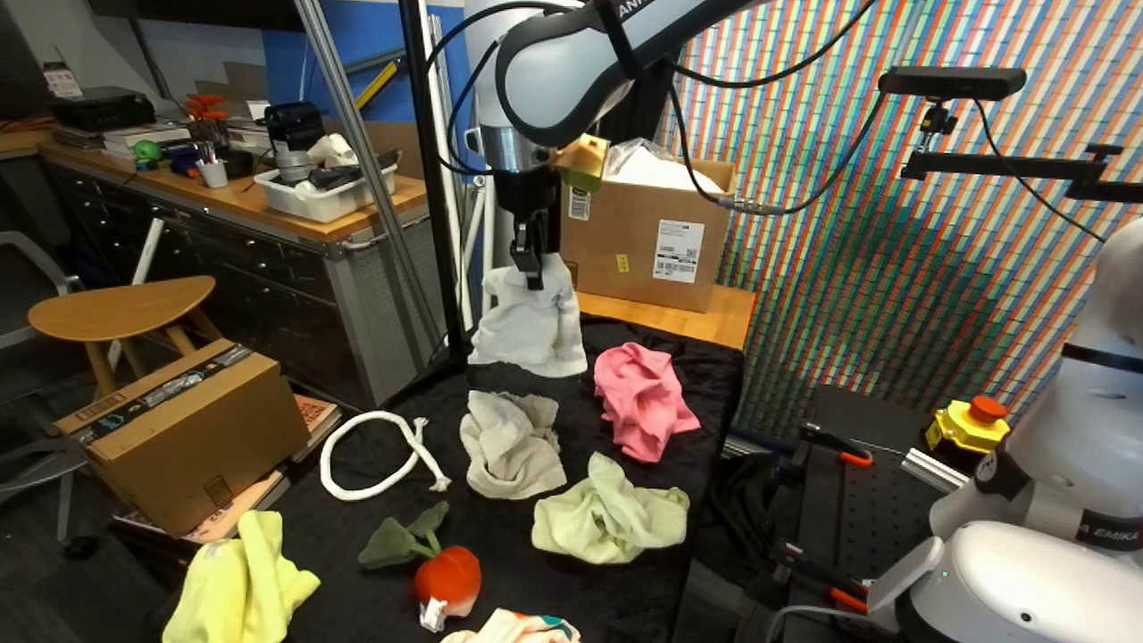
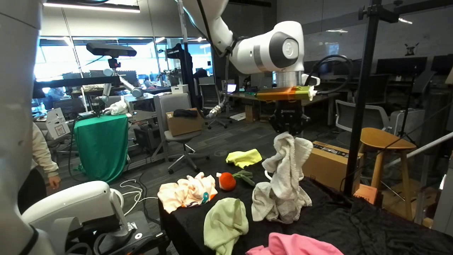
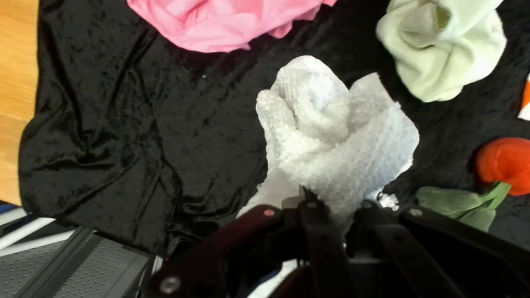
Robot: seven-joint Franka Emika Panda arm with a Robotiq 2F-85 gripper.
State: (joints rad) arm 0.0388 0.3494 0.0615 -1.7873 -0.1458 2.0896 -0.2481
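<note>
Black fabric [image 1: 536,585] spread across the lower middle of an exterior view; near the frame's centre, the gripper [image 1: 533,279] pinched a white towel [image 1: 533,330] in its jaws, grey cloth [image 1: 509,446] below and pink cloth [image 1: 641,397] to the right

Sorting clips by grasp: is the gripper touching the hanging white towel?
Touching. An exterior view shows the gripper pinching the white towel near its top, the rest hanging below.

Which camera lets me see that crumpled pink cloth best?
An exterior view, where the crumpled pink cloth shows whole, with nothing in front. Elsewhere, the pink cloth is cut off by the bottom edge in an exterior view, and by the top edge in the wrist view.
</note>
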